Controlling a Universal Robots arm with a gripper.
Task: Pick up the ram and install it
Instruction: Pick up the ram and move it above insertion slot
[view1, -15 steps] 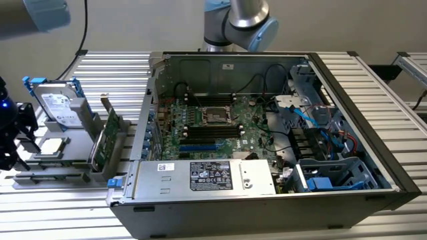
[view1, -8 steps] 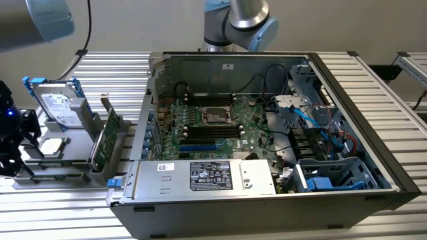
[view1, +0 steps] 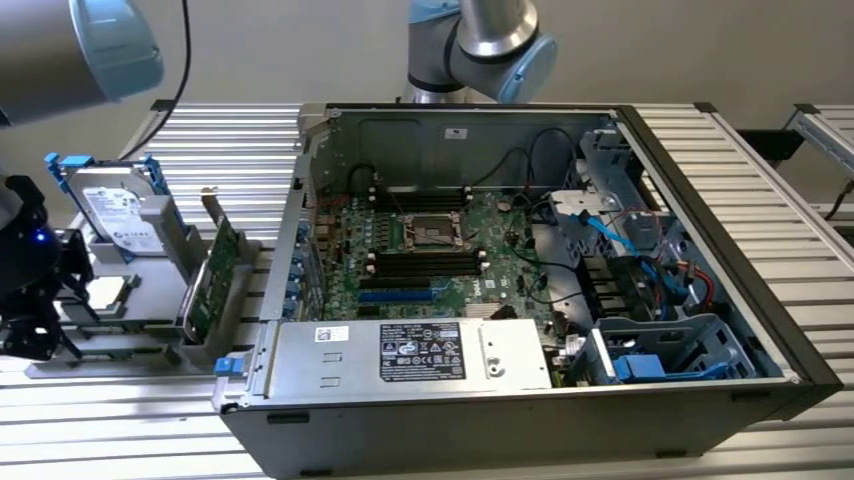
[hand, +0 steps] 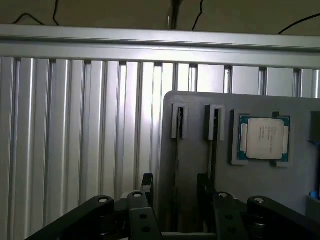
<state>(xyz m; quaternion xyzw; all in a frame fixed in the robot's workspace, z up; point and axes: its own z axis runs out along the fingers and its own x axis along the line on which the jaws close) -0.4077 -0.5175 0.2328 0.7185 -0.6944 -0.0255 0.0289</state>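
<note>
While hanging low over the grey holder plate (hand: 195, 102), straddles one ram (hand: 178, 150) with the gripper (hand: 175, 182) only partly open, clamping nothing. Ram upright on edge in a narrow slot of that plate, between the two fingers (hand: 147, 181), apparently touching neither; hard to be sure, since seen edge-on as little more than a thin dark line. Second stick (hand: 214, 145) in the neighbouring slot, just beside the other finger. Square processor (hand: 264, 137) in its own recess further along the same plate.

Likely trouble at the grasp:
- Off-centre closing could clip the second stick, so close to that finger, and nudge or drag it along.
- Pinching such a thin board too near its top edge could let it tilt, slip or bind in the slot when lifted.
- Pulling at an angle could jam the ram against the slot walls or shift the whole plate.

Likely trouble further on, judged from the exterior view:
- Holder well apart from the open computer case (view1: 694, 400), at the exterior view's left beside the expansion card (view1: 214, 280) and hard drive (view1: 114, 210); a loose grip could shed the ram on the way across.
- Narrow black memory slots (view1: 424, 262) flanking the socket; a tilted or misaligned ram could miss them or bend under pressure.
</note>
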